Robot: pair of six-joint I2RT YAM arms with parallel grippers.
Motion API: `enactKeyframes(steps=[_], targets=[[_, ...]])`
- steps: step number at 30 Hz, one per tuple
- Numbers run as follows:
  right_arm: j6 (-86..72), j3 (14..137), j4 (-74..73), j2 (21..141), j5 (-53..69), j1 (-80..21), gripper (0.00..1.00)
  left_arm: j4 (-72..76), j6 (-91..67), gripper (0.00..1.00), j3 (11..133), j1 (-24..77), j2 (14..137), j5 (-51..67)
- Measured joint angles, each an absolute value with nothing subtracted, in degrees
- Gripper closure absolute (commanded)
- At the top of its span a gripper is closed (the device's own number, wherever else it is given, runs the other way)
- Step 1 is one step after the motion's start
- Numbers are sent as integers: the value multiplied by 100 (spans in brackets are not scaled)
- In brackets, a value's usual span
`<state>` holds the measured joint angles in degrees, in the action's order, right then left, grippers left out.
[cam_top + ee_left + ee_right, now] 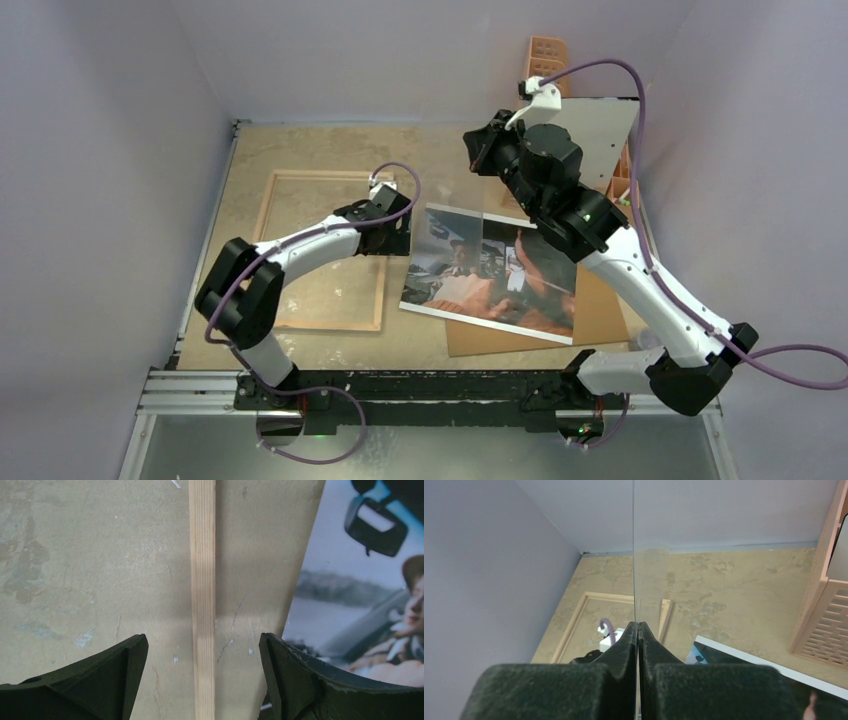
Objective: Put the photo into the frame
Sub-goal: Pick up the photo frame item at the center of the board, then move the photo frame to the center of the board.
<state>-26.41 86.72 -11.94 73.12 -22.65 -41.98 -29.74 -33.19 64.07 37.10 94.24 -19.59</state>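
The frame (325, 325) lies flat at the left, its light wood rim up. My left gripper (393, 238) hovers open over the frame's right rim; in the left wrist view the wooden strip (202, 605) runs between the spread fingers (203, 647), untouched. The photo (490, 265), a car scene with people, lies in the middle on the brown backing board (600, 312); its edge shows in the left wrist view (360, 590). My right gripper (482, 150) is raised at the back, shut (638, 627) on the edge of a clear glass pane (634, 555), held upright and edge-on.
An orange perforated rack (548, 55) and a grey sheet (600, 130) stand at the back right; the rack also shows in the right wrist view (824, 630). Purple walls close in on the left, back and right. A metal rail (200, 385) runs along the near edge.
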Motion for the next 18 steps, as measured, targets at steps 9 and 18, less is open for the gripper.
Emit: enactKeyframes(steps=[9, 18], targets=[[-2652, 8600, -1323, 7247, -2154, -4143, 100, -2209, -3238, 46, 6342, 3350, 10160, -1330], [-2657, 8471, -1433, 7223, -2189, -4049, 100, -1643, -3192, 65, 6324, 3277, 10422, -480]])
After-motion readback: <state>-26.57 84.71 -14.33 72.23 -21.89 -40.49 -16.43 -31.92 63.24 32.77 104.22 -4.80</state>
